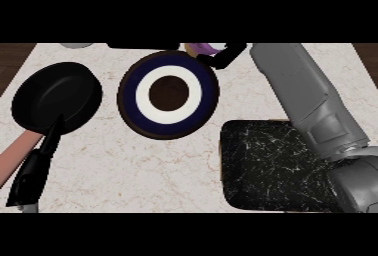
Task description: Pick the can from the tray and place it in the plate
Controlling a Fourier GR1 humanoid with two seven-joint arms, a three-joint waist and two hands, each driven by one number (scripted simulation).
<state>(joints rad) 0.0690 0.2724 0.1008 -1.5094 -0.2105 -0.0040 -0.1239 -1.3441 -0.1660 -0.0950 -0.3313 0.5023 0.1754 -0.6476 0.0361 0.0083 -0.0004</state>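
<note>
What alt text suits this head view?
The right hand, curled round a purple can, is at the far rim of a round navy-and-white plate. A black marbled tray lies near right, a black frying pan left.

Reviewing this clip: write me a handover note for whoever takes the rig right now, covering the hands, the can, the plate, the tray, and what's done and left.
Right hand: reached past the plate's far rim, fingers curled round a purple object, apparently the can.
Left hand: at the view's left edge, over the pan handle; finger state unclear.
Tray: dark marbled, near right, no can on it.
Plate: centre, blue and white rings, nothing on it.
Done: can lifted off the tray.
Left: bring it over the plate, set it down, release.
</note>
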